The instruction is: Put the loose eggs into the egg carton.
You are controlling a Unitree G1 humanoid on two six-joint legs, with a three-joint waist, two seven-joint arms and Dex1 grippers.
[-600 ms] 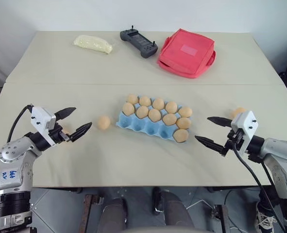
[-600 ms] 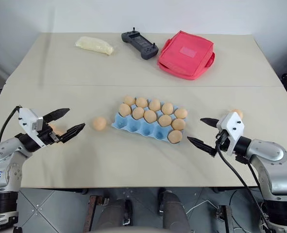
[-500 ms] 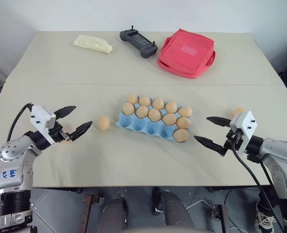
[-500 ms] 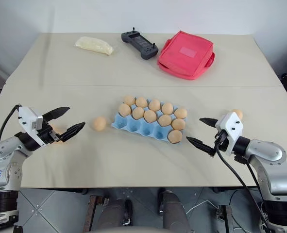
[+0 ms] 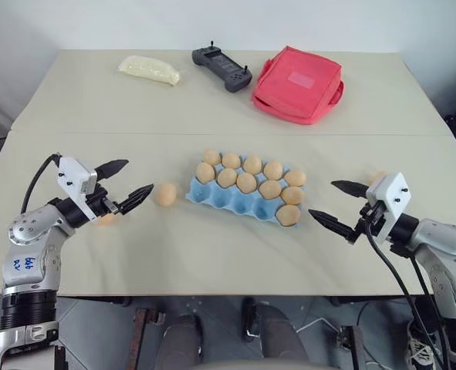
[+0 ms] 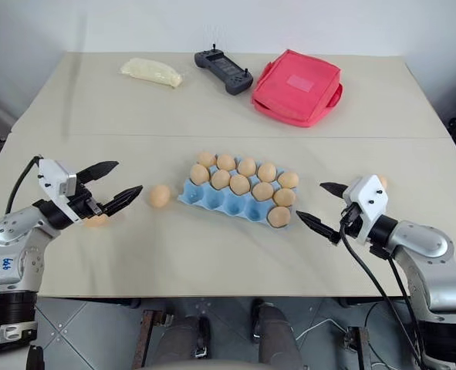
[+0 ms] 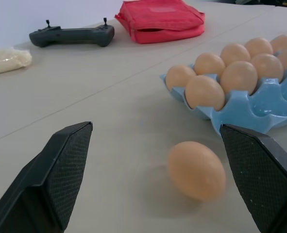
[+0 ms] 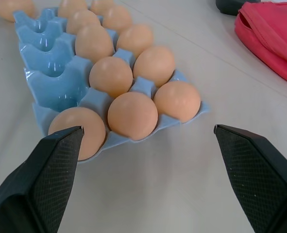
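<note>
One egg (image 5: 106, 219) seems half hidden behind left claw (image 5: 127, 188).

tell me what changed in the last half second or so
The left gripper has moved toward the loose egg beside the carton, its jaws open and empty. The right gripper has barely shifted, its jaws open too. Nothing was gripped or let go. The eggs, carton, red pouch and controller lie as before.
</note>
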